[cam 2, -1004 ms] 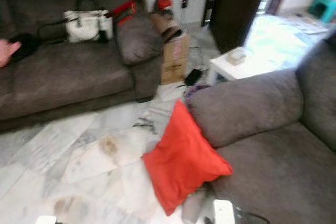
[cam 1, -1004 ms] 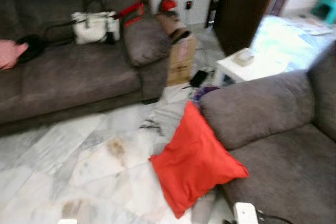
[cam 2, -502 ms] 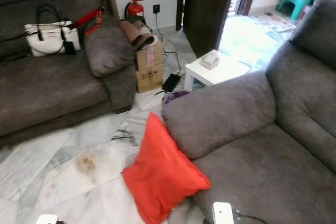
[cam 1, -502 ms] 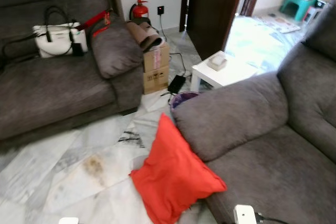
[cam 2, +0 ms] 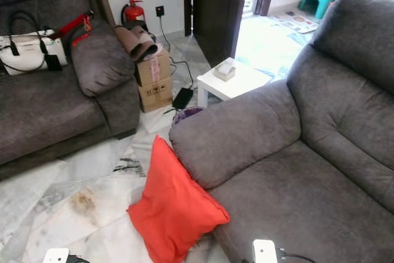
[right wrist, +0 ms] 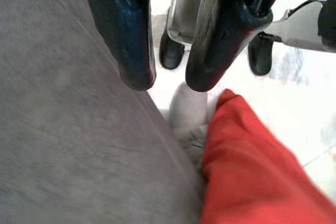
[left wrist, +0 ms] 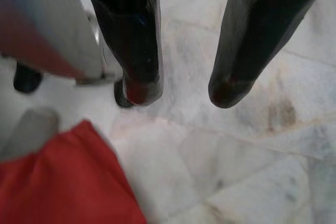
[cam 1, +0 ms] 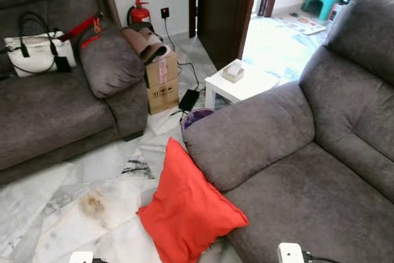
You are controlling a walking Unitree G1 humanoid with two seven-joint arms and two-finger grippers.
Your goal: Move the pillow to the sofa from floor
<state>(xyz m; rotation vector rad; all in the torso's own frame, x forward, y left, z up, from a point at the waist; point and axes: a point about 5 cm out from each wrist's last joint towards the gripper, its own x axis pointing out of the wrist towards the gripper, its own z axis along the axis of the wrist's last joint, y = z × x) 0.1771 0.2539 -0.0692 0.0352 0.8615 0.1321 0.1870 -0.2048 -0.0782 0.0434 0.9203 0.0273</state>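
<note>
A: Where is the square red fabric pillow (cam 1: 188,214)?

B: On the pale marble floor (cam 1: 74,214), leaning against the front of the grey fabric sofa (cam 1: 289,170). The view has swung since 1 second ago, so the pillow sits lower and further left; the pillow itself has not moved.

A: Any writing?

B: The brown cardboard box (cam 1: 161,82) carries a label and print too small to read.

A: And the fingers?

B: The left gripper (left wrist: 178,90) hangs over the floor, its 2 fingers moderately apart, holding nothing. The right gripper (right wrist: 168,80) hangs by the sofa edge, fingers narrowly apart, empty.
</note>
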